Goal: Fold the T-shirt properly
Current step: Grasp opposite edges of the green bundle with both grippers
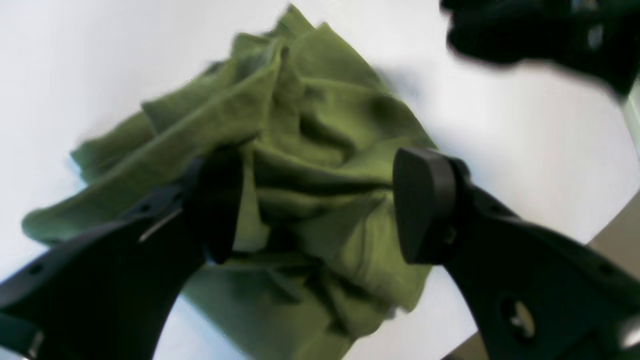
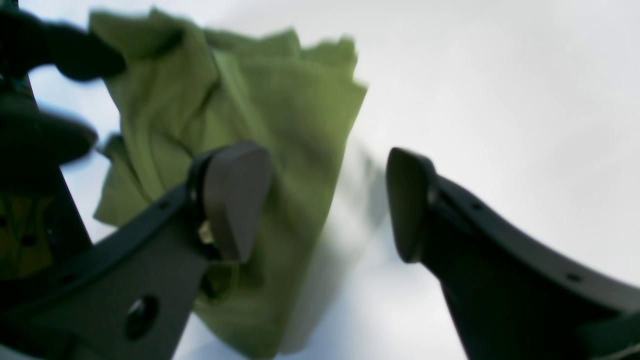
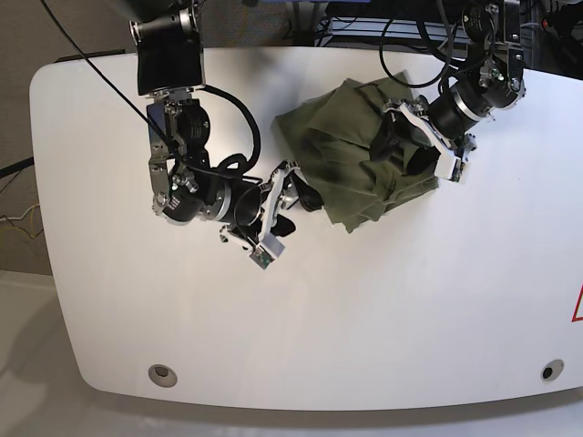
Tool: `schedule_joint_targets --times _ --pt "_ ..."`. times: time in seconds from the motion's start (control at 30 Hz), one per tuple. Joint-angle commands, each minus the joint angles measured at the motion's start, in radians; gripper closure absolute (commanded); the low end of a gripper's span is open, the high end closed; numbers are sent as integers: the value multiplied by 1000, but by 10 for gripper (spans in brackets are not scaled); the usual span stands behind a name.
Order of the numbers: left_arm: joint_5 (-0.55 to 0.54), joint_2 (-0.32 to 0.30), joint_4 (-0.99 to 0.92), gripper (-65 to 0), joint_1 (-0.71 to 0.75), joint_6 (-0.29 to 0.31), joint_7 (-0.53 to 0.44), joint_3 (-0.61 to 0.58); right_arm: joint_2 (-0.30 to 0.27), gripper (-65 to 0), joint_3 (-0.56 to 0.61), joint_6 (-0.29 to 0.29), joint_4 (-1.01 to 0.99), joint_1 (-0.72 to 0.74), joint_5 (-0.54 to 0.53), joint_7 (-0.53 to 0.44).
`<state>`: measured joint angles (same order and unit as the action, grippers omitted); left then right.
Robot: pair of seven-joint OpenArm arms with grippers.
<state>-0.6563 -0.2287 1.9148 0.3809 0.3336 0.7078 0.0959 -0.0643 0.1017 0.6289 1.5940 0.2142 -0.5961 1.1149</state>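
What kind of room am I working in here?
Probably a robotics lab bench: a bare white table with rounded corners, two arms mounted at its far edge, loose cables behind, and only a T-shirt on it.

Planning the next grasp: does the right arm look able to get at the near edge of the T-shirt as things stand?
Probably yes. The right gripper is open at the edge of the crumpled T-shirt, with only bare white table beside it. The left gripper is over the opposite side, so it seems out of the way.

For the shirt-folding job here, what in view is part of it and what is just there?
Part of the job:
- T-shirt, crumpled
- left gripper, open over the shirt
- right gripper, open at the shirt's edge

Just there:
- white table
- cables beyond the table's far edge
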Motion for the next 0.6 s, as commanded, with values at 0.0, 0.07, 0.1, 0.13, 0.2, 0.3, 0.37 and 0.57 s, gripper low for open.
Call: schedule_joint_targets --times 0.0,0.07,0.1,0.13,0.2,0.3,0.37,0.57 --pt "33 -6 21 -433 -6 7 -18 18 7 -432 3 3 24 50 -24 -5" --pt "48 -6 29 -408 -6 9 -16 18 14 -426 -2 3 26 65 -22 0" --pt "55 -7 33 -394 -5 10 -16 18 17 -421 -4 3 27 73 -19 1" --pt "59 -8 41 -383 -5 10 -14 16 21 -412 -3 2 28 75 -14 1" --pt "63 -12 57 -365 -2 11 -10 13 30 -387 1 2 33 78 6 0" --pt "47 -28 116 -358 16 3 14 5 77 -259 10 16 29 60 141 -38" --pt "38 -36 133 -353 23 3 24 4 95 -198 14 18 27 60 212 -64" --pt "30 -52 141 -259 36 5 47 4 139 -87 29 28 8 60 356 -163"
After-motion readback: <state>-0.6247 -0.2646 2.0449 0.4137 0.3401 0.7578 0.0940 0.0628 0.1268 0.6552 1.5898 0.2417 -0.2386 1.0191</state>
